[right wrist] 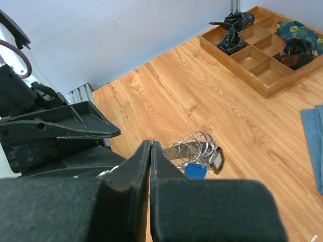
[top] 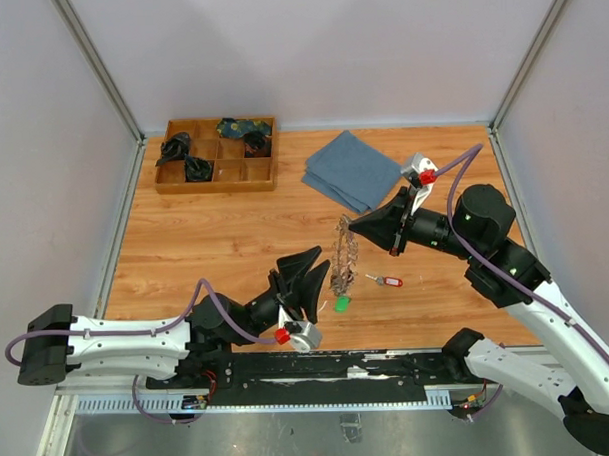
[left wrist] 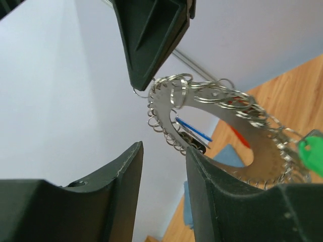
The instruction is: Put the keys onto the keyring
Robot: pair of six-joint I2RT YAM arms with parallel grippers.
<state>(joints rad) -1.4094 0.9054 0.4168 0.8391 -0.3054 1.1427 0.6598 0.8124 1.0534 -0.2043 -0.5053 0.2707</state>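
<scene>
Your wooden tabletop carries everything. At its far left sits a divided wooden tray with dark bundles in several compartments, and a folded blue cloth lies just to the right of it. Your right arm reaches in from the right and your left arm from the near left, and the two meet near the middle of the tabletop. The keyring is held on edge between them, a spiky silver wreath of small rings. You cannot tell whether its lower edge touches the wood. Your right fingers are pressed together with only a thin slit between them, and their tips pinch the top edge of the keyring. Your left fingers stand well apart with nothing in the gap. The keyring sits just past one of them, and actual contact cannot be made out. A red-tagged key lies flat on the tabletop below and just right of the keyring. A green-tagged key sits right at its base, and you cannot tell whether it is threaded on.
</scene>
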